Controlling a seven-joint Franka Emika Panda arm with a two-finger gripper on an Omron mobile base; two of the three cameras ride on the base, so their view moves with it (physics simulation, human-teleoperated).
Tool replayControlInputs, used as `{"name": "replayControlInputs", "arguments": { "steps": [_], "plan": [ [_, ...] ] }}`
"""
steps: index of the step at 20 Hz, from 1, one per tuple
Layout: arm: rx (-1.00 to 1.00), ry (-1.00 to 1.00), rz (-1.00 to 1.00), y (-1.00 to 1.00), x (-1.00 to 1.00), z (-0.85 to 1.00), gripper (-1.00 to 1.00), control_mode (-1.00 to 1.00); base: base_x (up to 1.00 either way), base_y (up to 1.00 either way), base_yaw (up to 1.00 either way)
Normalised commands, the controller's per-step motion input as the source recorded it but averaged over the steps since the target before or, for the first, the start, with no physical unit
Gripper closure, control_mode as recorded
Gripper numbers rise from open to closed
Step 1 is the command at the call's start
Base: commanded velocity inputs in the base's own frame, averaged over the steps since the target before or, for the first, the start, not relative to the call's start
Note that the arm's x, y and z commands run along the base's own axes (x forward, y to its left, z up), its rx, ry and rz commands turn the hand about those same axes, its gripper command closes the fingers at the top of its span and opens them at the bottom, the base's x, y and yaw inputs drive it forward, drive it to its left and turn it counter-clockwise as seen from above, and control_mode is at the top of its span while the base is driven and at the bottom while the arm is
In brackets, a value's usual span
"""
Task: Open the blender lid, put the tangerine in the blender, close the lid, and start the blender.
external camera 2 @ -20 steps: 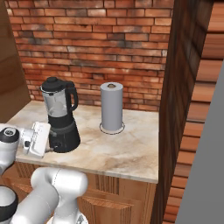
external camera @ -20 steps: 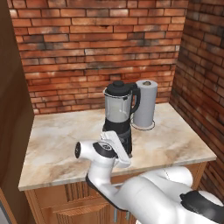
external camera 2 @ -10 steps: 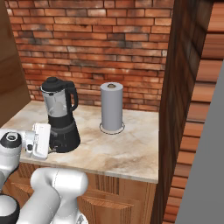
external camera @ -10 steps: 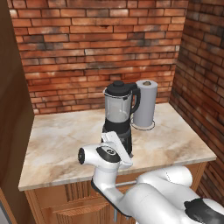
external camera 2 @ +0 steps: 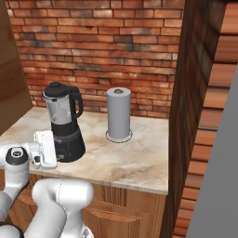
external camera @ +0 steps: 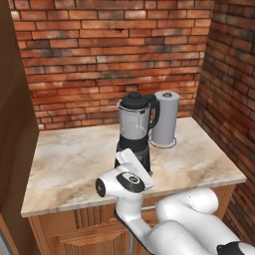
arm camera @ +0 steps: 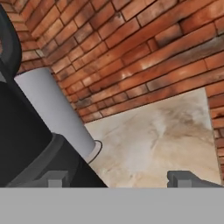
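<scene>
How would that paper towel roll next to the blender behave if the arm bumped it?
The paper towel roll stands upright, tall and narrow, so a high push would probably tip it. It looks light and soft, likely denting, not breaking. Lying down, its round shape would probably roll across the smooth counter, perhaps toward the blender.

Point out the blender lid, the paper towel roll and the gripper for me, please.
blender lid (external camera: 135, 101), left base view, black cap top.
paper towel roll (external camera 2: 119, 114), right base view, middle of its side.
gripper (arm camera: 118, 178), hand view, between the fingertips.

Blender (arm camera: 26, 144) base close at left, paper towel roll (arm camera: 57, 111) behind, w/ brick wall (arm camera: 131, 48).
</scene>
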Motion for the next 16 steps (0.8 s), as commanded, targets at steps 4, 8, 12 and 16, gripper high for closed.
{"name": "replayControlInputs", "arguments": {
  "steps": [4,8,12,16],
  "plan": [
    [0.0,-0.22,0.11,0.04,0.13,-0.13,-1.0,-1.0,0.0,0.0,0.0],
    [0.0,-0.14,0.12,0.09,0.12,-0.22,-1.0,-1.0,0.0,0.0,0.0],
    [0.0,-0.13,0.11,0.22,0.16,-0.1,-1.0,-1.0,0.0,0.0,0.0],
    [0.0,-0.13,0.07,0.25,0.16,0.0,-1.0,-1.0,0.0,0.0,0.0]
  ]
}}
